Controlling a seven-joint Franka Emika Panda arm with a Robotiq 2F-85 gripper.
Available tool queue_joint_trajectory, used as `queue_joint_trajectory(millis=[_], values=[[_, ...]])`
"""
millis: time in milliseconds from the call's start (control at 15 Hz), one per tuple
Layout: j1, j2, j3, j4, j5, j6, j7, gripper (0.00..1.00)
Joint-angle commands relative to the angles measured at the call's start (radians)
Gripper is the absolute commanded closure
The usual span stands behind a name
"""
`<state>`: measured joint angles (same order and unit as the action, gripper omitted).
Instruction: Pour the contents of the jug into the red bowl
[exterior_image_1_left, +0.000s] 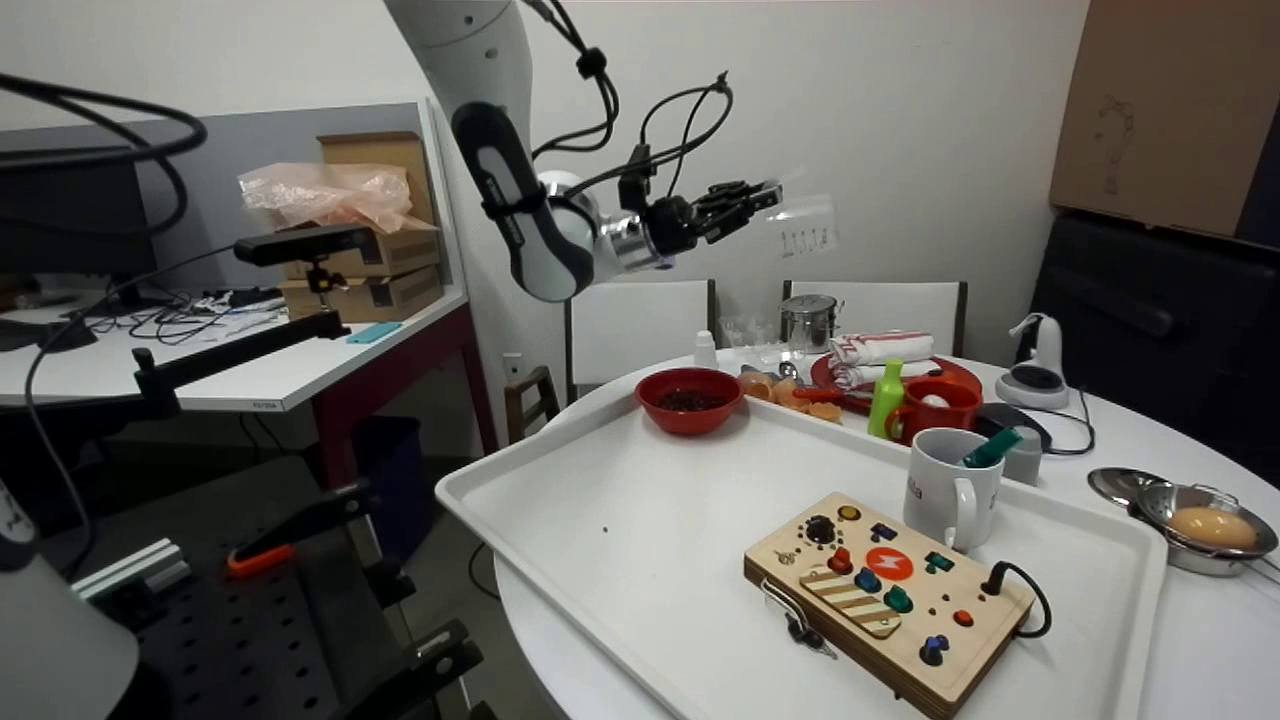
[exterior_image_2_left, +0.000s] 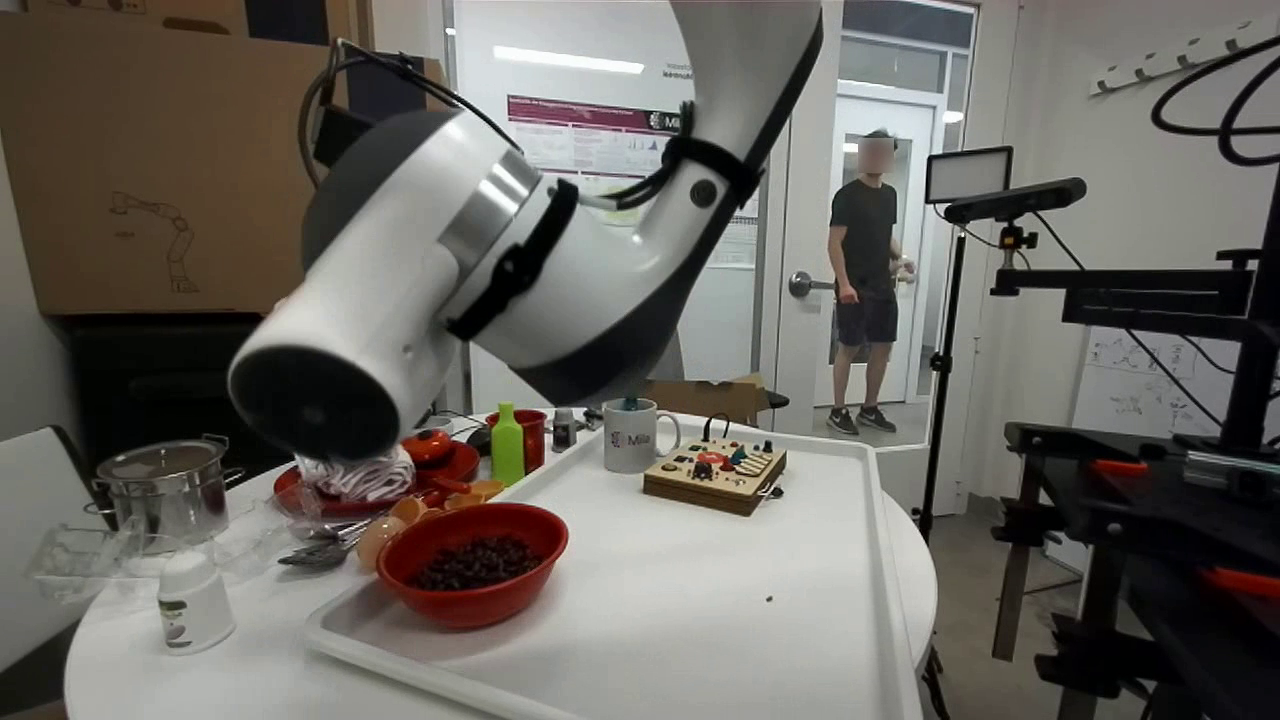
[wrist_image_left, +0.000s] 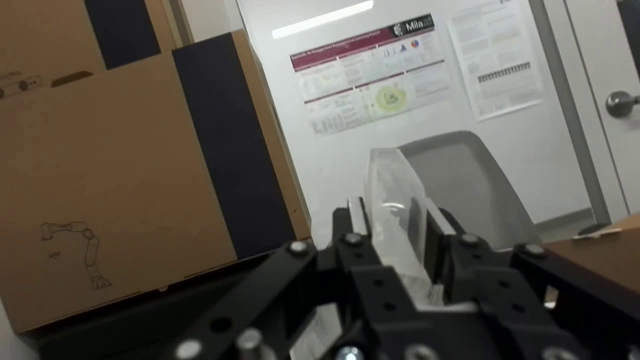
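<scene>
One round red bowl (exterior_image_2_left: 490, 606), sides flaring.

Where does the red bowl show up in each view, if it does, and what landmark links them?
In an exterior view: red bowl near the centre, at a corner of the tray.
In an exterior view: red bowl left of centre, lower half.
Wrist view: not in it.
Shared landmark in all three: cardboard box with a robot-arm drawing.
</scene>
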<state>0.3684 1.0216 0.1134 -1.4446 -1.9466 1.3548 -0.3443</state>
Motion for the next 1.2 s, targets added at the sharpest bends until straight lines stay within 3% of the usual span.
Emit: queue_joint_trajectory(millis=[0, 400, 733, 867, 933, 1000, 1133], values=[[-0.082, -0.174, 0.039, -0.122, 0.076, 0.173, 0.008, 0.93], [-0.195, -0.378, 0.074, -0.286, 0.268, 0.442, 0.008, 0.93], [-0.263, -0.458, 0.085, -0.413, 0.463, 0.647, -0.02, 0.93], [-0.281, -0.471, 0.088, -0.453, 0.561, 0.698, -0.052, 0.93], [-0.235, -0.419, 0.053, -0.381, 0.501, 0.653, -0.017, 0.93], [-0.238, -0.421, 0.052, -0.392, 0.511, 0.66, -0.017, 0.72], [-0.236, -0.42, 0.049, -0.39, 0.51, 0.66, -0.017, 0.72]])
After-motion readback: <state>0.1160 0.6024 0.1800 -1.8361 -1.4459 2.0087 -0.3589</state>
